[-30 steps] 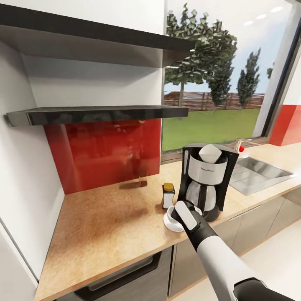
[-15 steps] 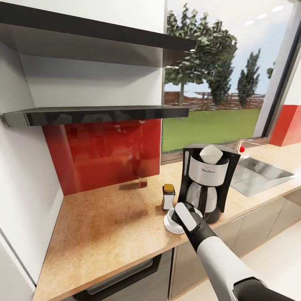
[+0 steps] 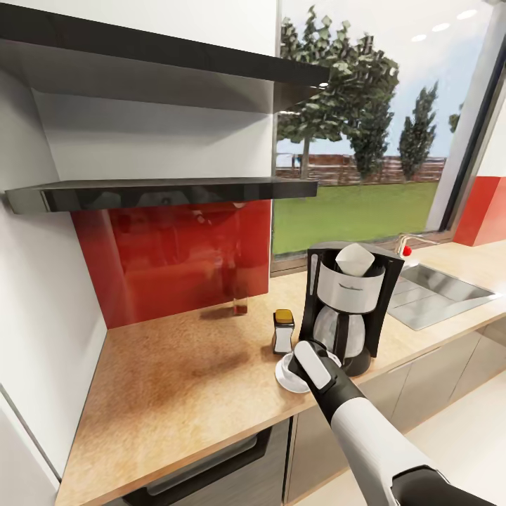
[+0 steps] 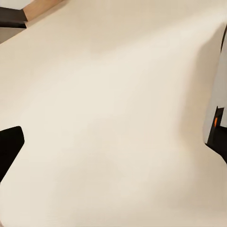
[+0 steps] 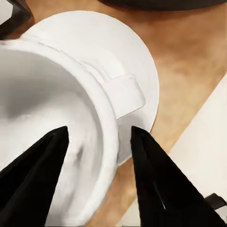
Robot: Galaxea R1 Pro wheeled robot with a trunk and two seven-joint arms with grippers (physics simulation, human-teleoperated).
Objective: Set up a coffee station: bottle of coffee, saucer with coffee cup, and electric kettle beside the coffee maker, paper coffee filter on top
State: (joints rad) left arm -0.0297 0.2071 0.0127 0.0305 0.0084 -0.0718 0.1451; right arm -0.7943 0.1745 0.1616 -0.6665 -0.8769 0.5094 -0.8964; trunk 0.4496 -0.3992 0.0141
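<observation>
The right gripper [image 5: 97, 142] straddles the cup [image 5: 52, 118] rim, jaws narrowly apart, cup resting on the saucer [image 5: 118, 52] beside the coffee maker [image 3: 348, 306].

The coffee cup [image 5: 56, 123] sits on the saucer [image 5: 118, 52], before the coffee maker [image 3: 348, 309], bottle of coffee [image 3: 283, 330] left.

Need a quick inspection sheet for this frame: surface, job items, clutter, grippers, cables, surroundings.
Surface: kitchen countertop, beige.
Job's things: paper coffee filter atop coffee maker; bottle of coffee beside it; coffee cup on saucer; kitchen shelf bare.
Clutter: small object by the red backsplash.
Grippers: right gripper open, one finger inside the cup's rim, one outside; left open, empty.
Cables: nothing seen.
Surroundings: sink, window.
</observation>
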